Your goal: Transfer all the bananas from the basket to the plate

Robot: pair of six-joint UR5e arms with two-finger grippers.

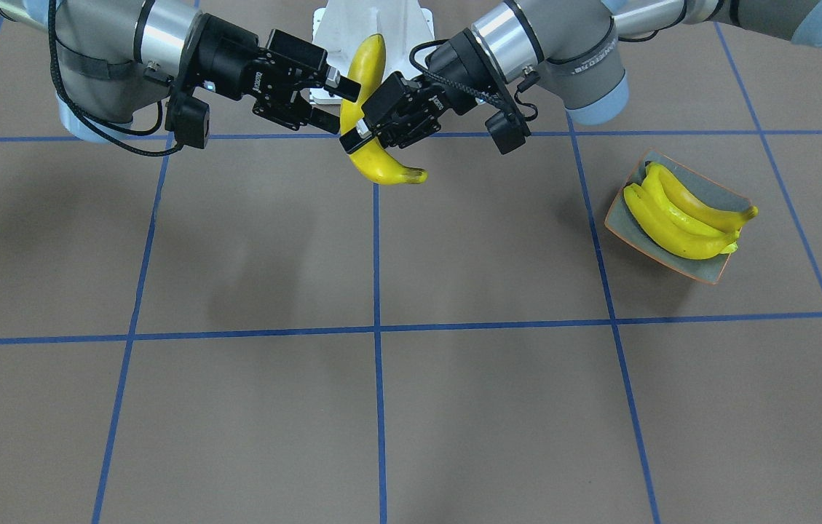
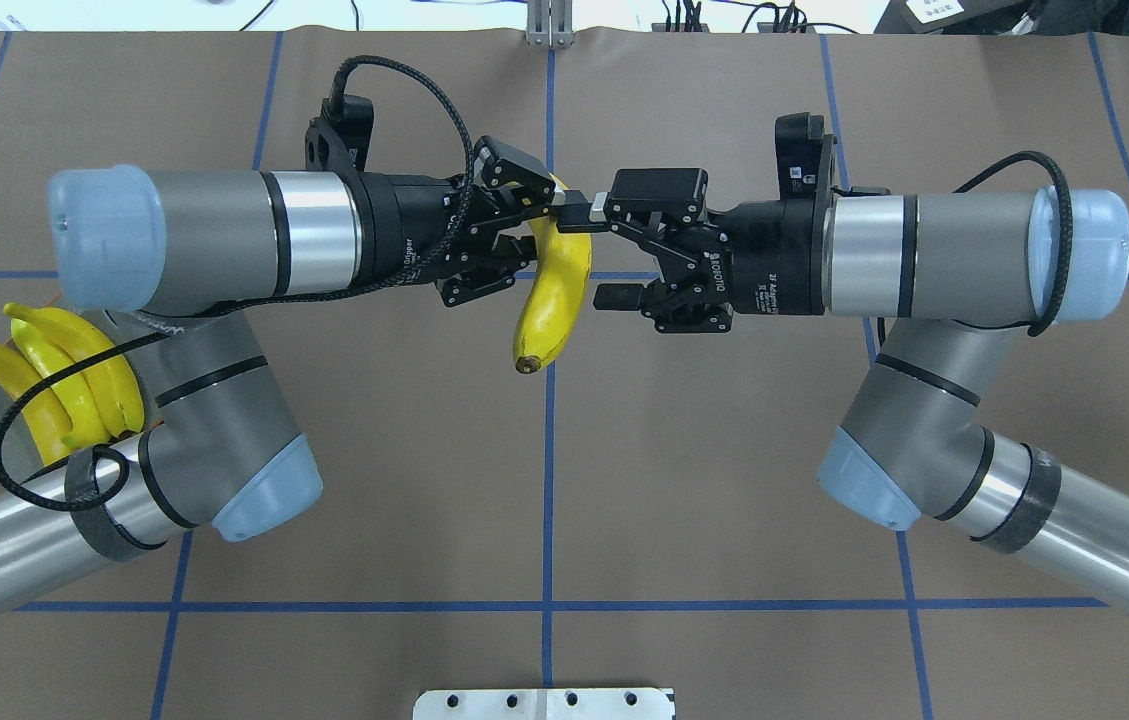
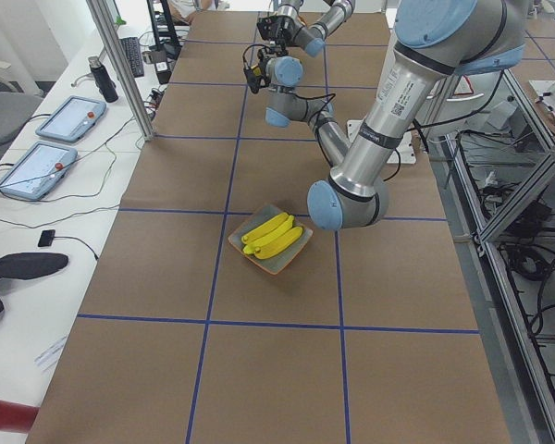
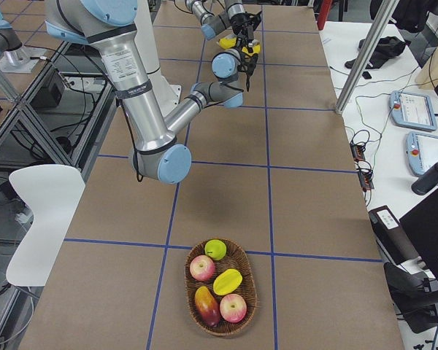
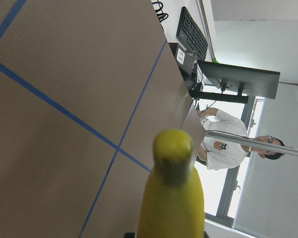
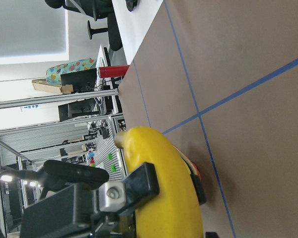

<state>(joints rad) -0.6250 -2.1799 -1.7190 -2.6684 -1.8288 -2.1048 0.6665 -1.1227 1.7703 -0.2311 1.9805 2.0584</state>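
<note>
Banana (image 1: 381, 164) hangs mid-air, upper centre, clamped by left tool (image 1: 374, 109); right tool (image 2: 592, 253) gapes wide; three bananas (image 1: 680, 218) on plate (image 1: 716, 273) at right.

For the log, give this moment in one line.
phase: handover | banana: midair | left gripper: shut on it | right gripper: astride, grip unclear | plate: three bananas

Overhead and front cameras are looking down from opposite sides of the desk (image 2: 724, 450). Both wrist cameras are closely framing one banana (image 5: 171, 198).
</note>
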